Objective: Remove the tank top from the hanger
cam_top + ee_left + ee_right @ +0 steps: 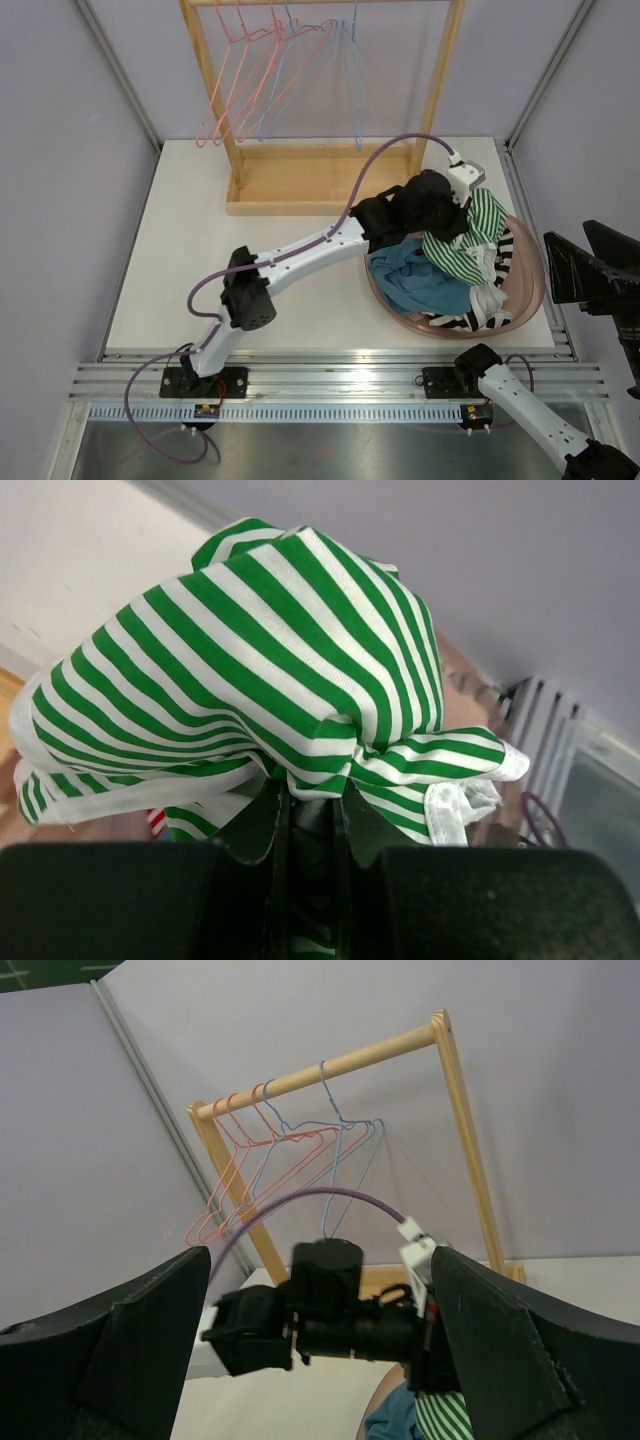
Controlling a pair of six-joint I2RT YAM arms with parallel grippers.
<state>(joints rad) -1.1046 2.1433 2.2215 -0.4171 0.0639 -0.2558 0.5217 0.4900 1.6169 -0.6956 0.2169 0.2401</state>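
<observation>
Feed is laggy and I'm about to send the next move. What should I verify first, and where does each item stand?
1. Left hand shut on the green-striped garment: ok.
2. Garment free of a hanger: ok, the hangers on the rack hang bare and none shows in the cloth.
3. Garment above the basket: ok.
4. Right hand open, holding nothing and pulled back from the left arm: ok.
5. Garment not snagged on the other clothes in the basket: cannot tell.

No readable text, labels or numbers anywhere.
</observation>
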